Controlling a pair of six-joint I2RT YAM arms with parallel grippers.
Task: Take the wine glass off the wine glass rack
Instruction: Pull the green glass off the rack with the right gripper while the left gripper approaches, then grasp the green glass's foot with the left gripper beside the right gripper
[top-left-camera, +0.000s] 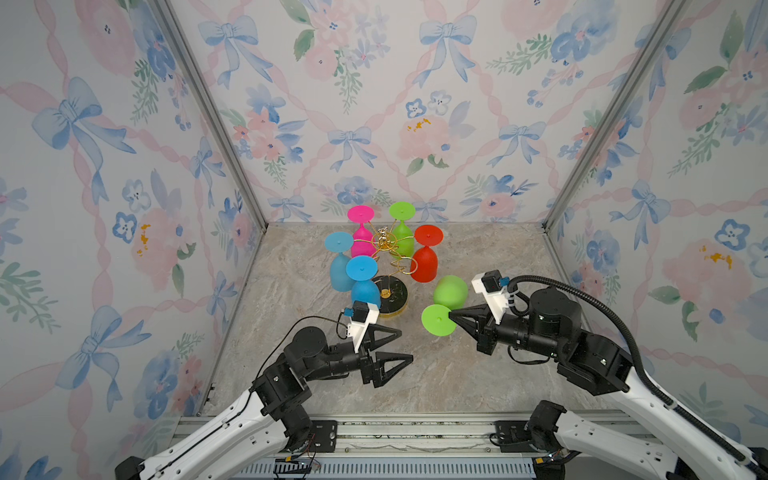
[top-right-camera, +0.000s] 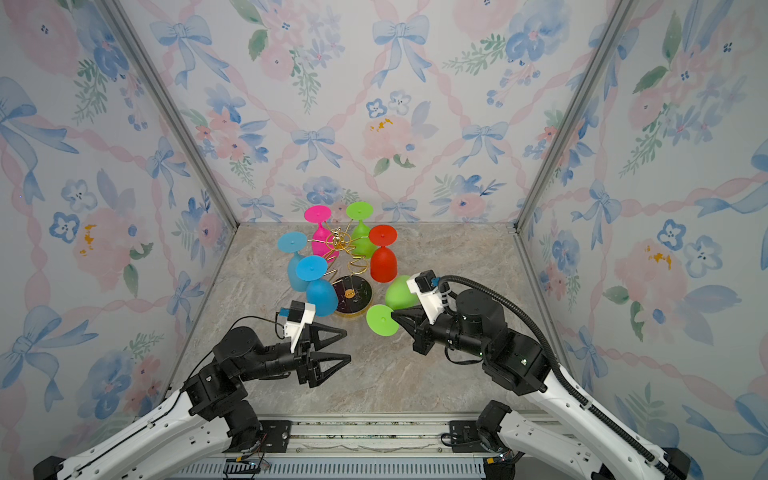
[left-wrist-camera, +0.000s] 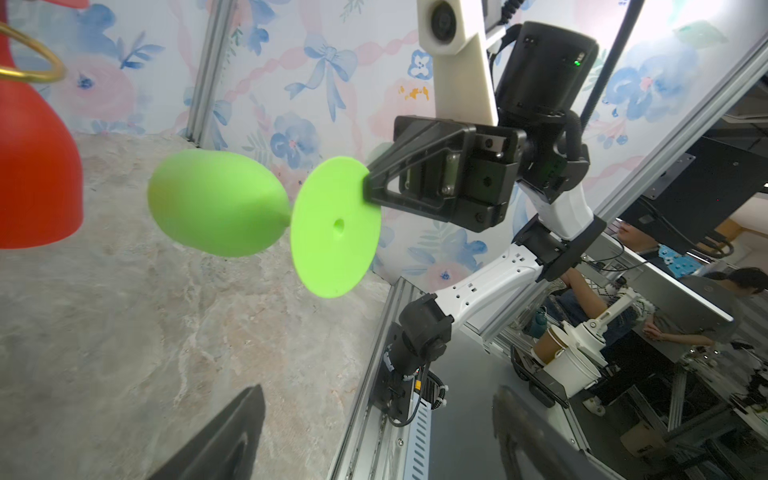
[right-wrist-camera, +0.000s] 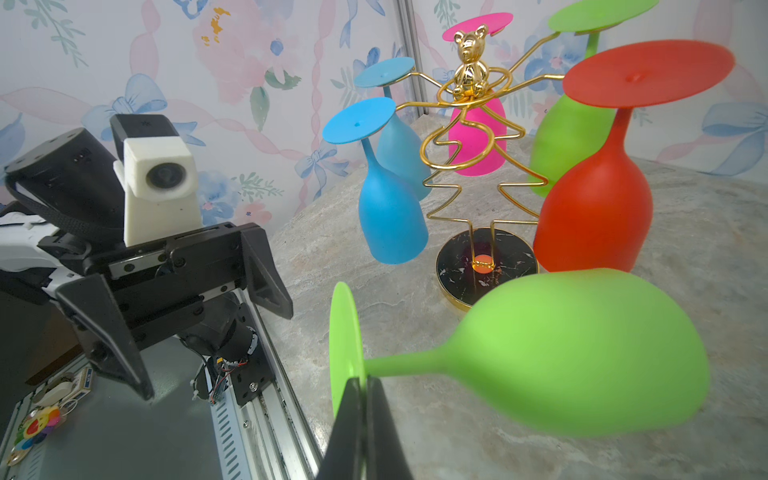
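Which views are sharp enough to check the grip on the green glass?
Right wrist view: the held green wine glass is soft, the wine glass rack behind it sharp. Left wrist view: its foot crisp in the right gripper. Both top views: evenly lit, sharp.

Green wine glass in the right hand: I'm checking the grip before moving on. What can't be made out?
- Grip of the right hand: right wrist view, fingers cut off by the frame edge; top views, too small.
- Whether the green wine glass touches the table: right wrist view, bowl blurred close-up.
- The left hand: left wrist view, fingers blurred and cut off.
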